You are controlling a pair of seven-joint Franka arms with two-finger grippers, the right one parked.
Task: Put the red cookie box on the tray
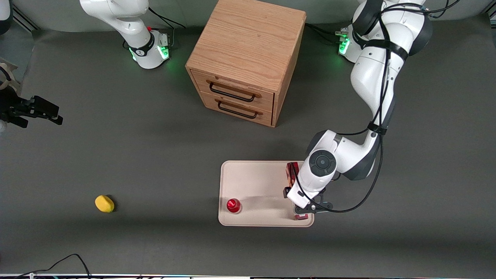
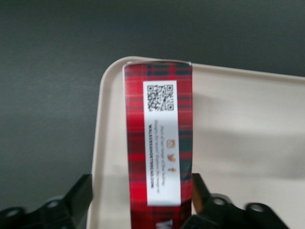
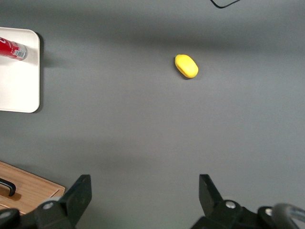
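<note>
Dark grey desk [image 1: 116,155], tray [image 1: 255,182] near the front camera — my gripper [image 2: 143,210] has its fingers spread either side of the red cookie box [image 2: 159,143], which lies along the tray's edge, long axis running straight out between them.

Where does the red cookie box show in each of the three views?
Front view: red cookie box on the tray, along its edge toward the working arm, under the gripper.
Left wrist view: box lying lengthwise on the tray.
Right wrist view: not in it.
Shared landmark: the tray.
</note>
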